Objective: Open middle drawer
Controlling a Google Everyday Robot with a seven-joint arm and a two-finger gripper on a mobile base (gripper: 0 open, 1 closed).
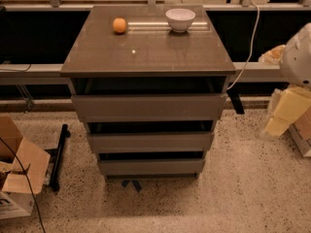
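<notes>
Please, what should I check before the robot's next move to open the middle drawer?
1. Target found: middle drawer, between upper front and lowest front: ok.
2. Handle to grip: its front is flat, none visible: not ok.
3. Gripper near the drawer: still off at the right edge: not ok.
4. Orange and bowl sit far back on the cabinet top: ok.
5. White cable hangs by the right corner, clear of middle drawer: ok.

Glossy, smooth grey-brown top on the surface (146,52), mirroring light. Matt finish on the middle drawer (149,142) front. Glazed white bowl (180,19); dull-skinned orange (119,25). Rough speckled stone floor (243,188). Matt brown cardboard box (19,164) lower left. Tool (285,113) at right edge: matt, pale yellow, plastic-looking.
</notes>
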